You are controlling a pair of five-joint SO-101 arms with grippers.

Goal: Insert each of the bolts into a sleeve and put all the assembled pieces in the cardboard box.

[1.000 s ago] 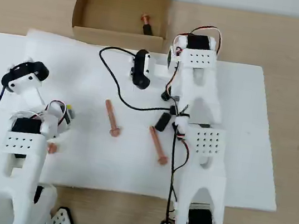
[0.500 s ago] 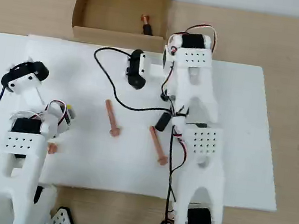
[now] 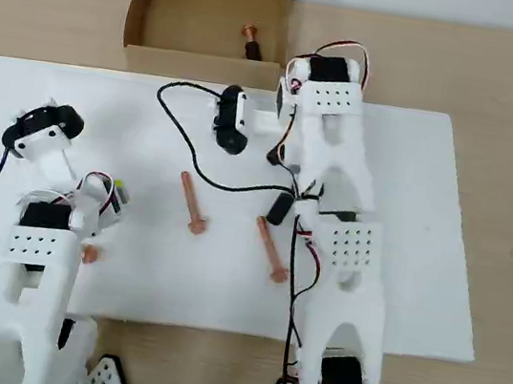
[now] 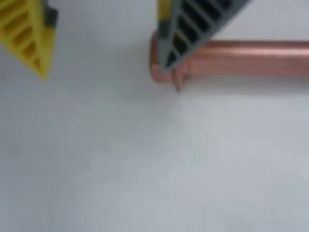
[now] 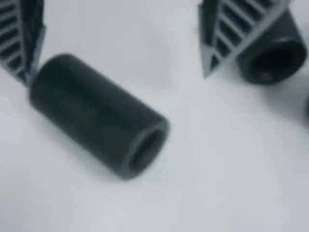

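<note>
On the white mat (image 3: 385, 298) the left claw (image 4: 104, 71) is spread wide and empty beside a bolt (image 4: 241, 58), the right claw (image 5: 116, 77) spread wide around a loose sleeve (image 5: 96, 116), one assembled piece (image 3: 250, 41) in the far box (image 3: 141, 11).

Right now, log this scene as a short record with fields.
left pincer: open, one finger at the head end of a bolt lying on the white mat
right pincer: open, black sleeve lying between its fingers
second sleeve: on the mat, just past one finger
middle bolt: loose on the mat
bolt by the right arm: loose on the mat
cardboard box: one assembled piece inside
</note>
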